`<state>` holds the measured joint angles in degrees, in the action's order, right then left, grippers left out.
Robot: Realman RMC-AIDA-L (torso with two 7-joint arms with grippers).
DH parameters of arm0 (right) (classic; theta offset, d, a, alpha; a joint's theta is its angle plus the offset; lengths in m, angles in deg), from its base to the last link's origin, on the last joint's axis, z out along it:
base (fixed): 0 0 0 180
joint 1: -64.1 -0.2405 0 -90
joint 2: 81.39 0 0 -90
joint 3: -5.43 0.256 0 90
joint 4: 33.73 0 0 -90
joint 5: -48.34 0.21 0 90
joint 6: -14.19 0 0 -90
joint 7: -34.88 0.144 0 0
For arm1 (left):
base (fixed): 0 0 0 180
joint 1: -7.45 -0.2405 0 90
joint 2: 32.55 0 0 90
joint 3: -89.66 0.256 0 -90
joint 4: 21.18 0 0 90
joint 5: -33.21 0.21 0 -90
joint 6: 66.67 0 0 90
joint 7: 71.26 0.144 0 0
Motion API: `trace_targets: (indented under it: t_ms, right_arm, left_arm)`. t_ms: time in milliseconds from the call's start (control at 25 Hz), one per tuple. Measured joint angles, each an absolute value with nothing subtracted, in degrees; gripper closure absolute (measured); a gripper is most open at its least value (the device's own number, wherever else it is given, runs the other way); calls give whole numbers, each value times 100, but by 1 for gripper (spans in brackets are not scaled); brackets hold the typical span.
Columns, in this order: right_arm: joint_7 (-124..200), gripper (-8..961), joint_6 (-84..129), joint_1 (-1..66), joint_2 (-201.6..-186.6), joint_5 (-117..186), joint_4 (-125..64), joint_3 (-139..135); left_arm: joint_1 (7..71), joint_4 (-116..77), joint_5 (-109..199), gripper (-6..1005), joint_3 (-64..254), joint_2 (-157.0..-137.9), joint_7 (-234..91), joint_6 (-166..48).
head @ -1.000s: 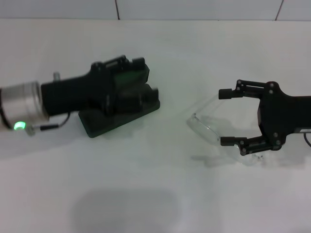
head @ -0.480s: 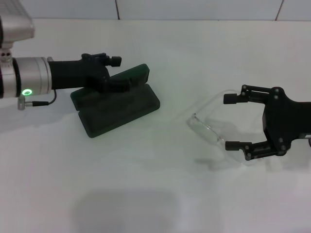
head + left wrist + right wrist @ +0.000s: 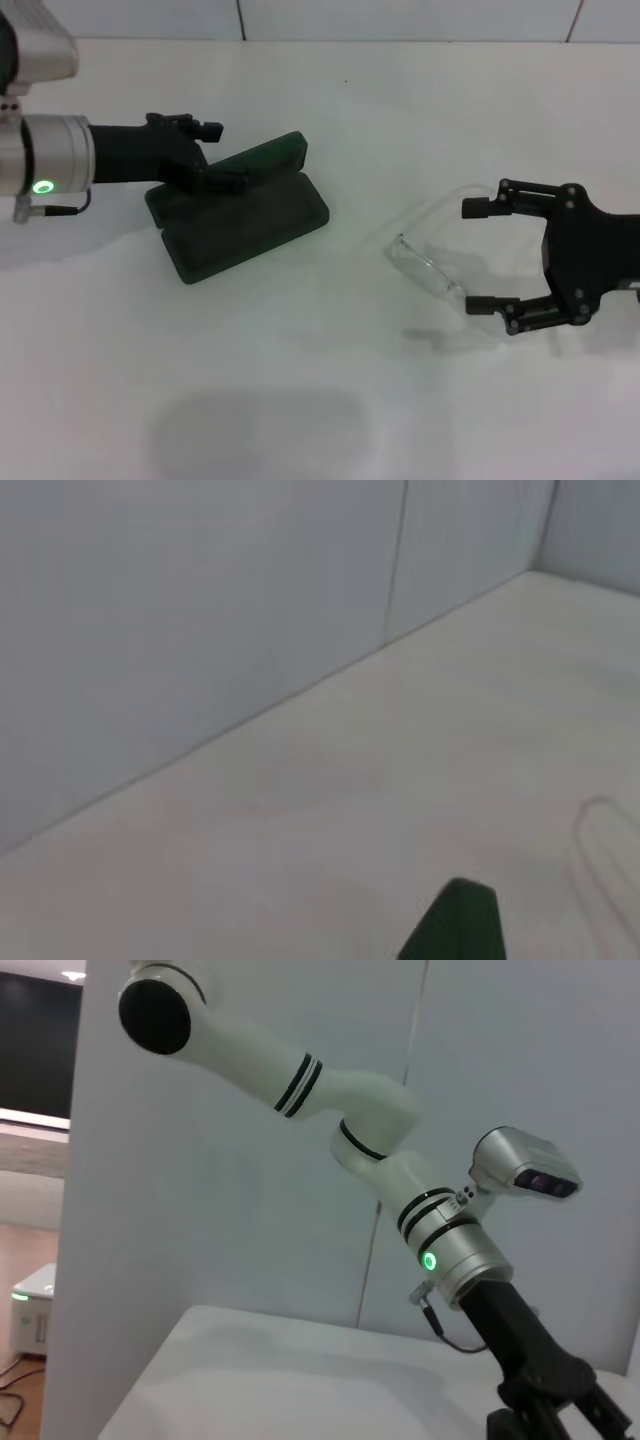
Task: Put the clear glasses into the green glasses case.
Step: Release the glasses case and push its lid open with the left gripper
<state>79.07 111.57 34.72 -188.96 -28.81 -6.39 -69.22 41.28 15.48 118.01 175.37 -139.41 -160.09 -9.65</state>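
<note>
Right now the green glasses case (image 3: pixel 240 213) lies open on the white table (image 3: pixel 330 400), its lid tilted up toward the far side and its dark lined tray facing up with nothing inside. Just above the lid's near-left part hangs the left gripper (image 3: pixel 215 155), reaching in from the case's left; its fingers look spread wide, one above the lid edge and one resting by the hinge line, and whether they touch the case cannot be told. Well off to the case's right, the clear glasses (image 3: pixel 432 262) lie on the table, one arm curving away toward the far side. Beside them, farther from the case, the right gripper (image 3: pixel 478 256) hovers well above the table with its two fingers spread wide, one fingertip by the far arm and the other by the near end of the lens.

In the left wrist view only a green corner of the case (image 3: pixel 455 925) shows against the table and wall.
</note>
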Motion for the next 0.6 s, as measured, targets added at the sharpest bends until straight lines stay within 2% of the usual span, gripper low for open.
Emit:
trace_targets:
  t_ms: [40, 200, 280, 400, 600]
  right_arm:
    - [7906, 101, 11157, 3465, -18901, -2907, -636, -6919]
    - [7904, 101, 11155, 3440, -18917, -2999, -622, -6906]
    - [7904, 101, 11154, 3432, -18917, -3000, -622, -6905]
    - [7899, 102, 11153, 3427, -18919, -3003, -567, -6902]
    - [7894, 102, 11148, 3429, -18922, -3006, -558, -6916]
  left_arm:
    - [4090, 1636, 12022, 125, 17424, -13991, -16064, -960]
    - [3796, 2440, 13618, 129, 16618, -14480, -16576, -917]
    - [3736, 2655, 14080, 131, 16506, -14635, -16743, -907]
    - [3720, 2807, 14384, 135, 16477, -14740, -16875, -876]
    - [3732, 2818, 14415, 140, 16466, -14753, -16887, -827]
